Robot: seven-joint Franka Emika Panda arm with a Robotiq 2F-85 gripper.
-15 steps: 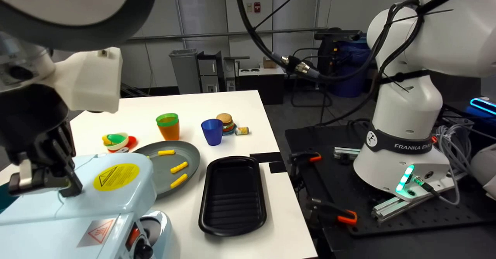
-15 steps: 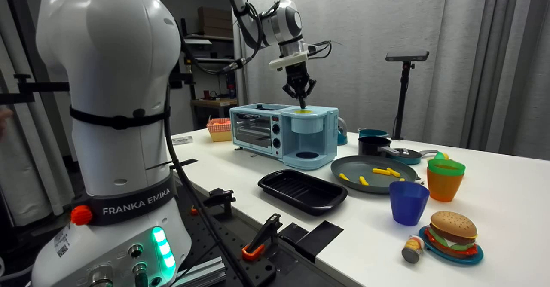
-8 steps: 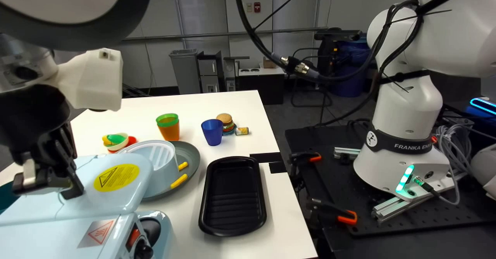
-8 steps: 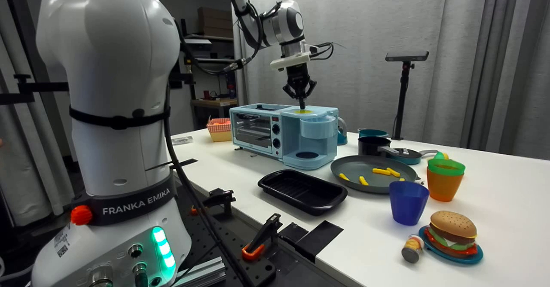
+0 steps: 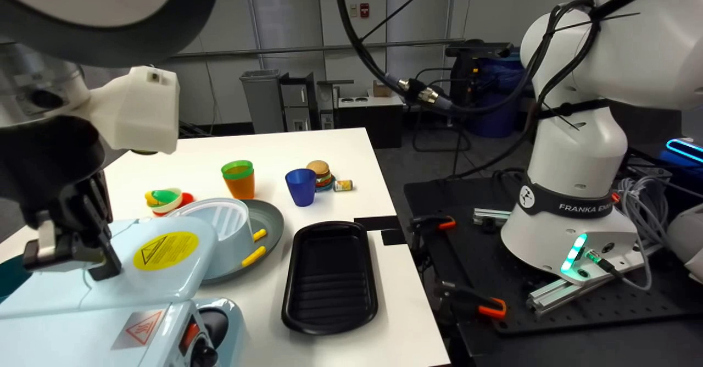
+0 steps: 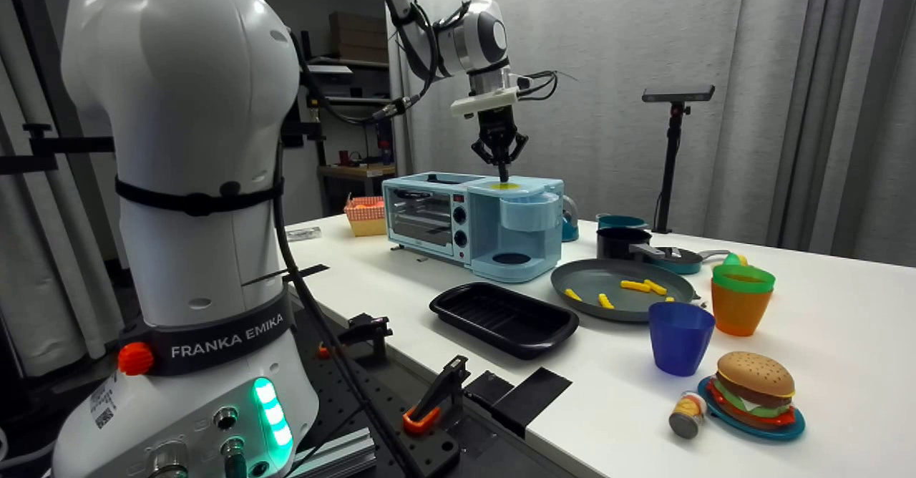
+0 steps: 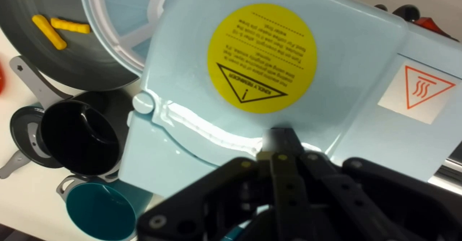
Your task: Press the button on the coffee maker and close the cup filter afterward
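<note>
Gripper (image 7: 283, 140), clenched tip to tip, points down at the lid (image 7: 335, 68) of the coffee maker (image 6: 484, 227), beside the yellow label (image 7: 262, 58), touching that lid or just above, I cannot tell which, while the filter (image 5: 233, 250) juts out from underneath, near the pan (image 6: 597, 276) with yellow sticks (image 6: 635, 286).

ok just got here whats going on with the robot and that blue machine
A robot arm reaches over to a pale blue coffee maker. Its pincer is shut and points down at the machine's top, beside a round yellow sticker, with nothing seen in its grip; whether it touches the surface I can't tell. The filter basket is swung out, having been tucked in a moment ago.
</note>
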